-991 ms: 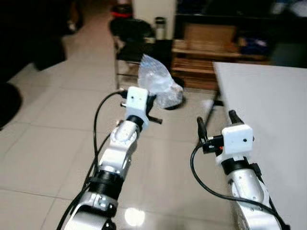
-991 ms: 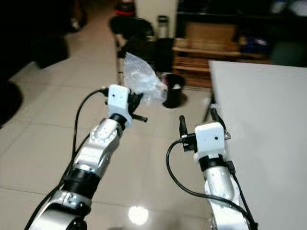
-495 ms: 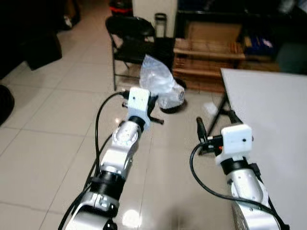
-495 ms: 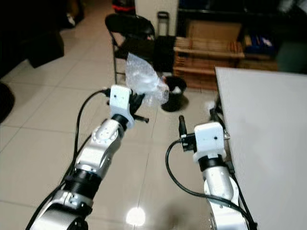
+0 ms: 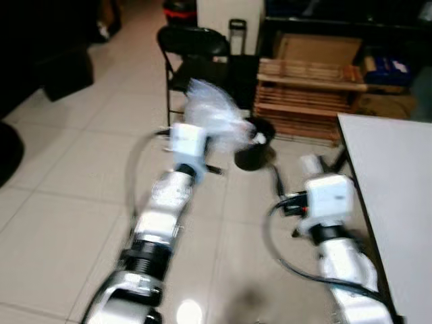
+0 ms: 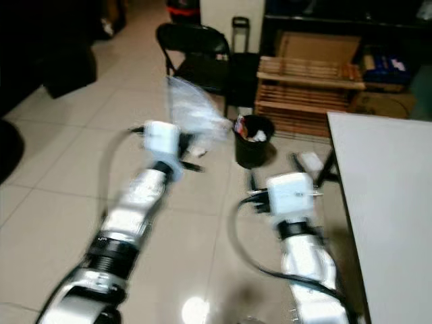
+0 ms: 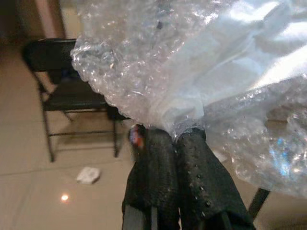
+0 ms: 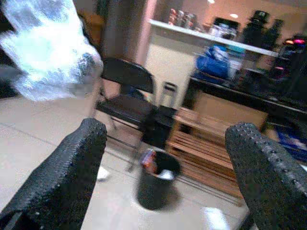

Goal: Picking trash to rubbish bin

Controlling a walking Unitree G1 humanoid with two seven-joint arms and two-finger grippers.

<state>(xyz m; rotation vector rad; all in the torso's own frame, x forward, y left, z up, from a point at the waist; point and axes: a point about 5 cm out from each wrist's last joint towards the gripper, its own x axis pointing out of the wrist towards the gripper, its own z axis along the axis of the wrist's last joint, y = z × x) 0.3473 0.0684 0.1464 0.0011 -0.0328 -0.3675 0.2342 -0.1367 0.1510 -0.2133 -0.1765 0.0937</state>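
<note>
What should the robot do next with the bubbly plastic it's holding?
Probably carry it a bit further forward until it hangs over the black bin. The left gripper is shut on the bubble wrap, which is held short of the bin and to its left.

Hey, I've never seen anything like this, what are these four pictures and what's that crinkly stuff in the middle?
This is a walking humanoid robot with two silver arms. The two wide pictures come from cameras in its head, looking down at a tiled floor; they are blurred. The two close-ups come from cameras on its wrists, looking along black fingers. The left hand is pinched shut on a crumpled piece of clear bubble wrap, held up in the air. The right hand is open and holds nothing. Ahead on the floor stands a small black rubbish bin with litter in it, near a black folding chair and a wooden rack. A white table is on the robot's right.
</note>
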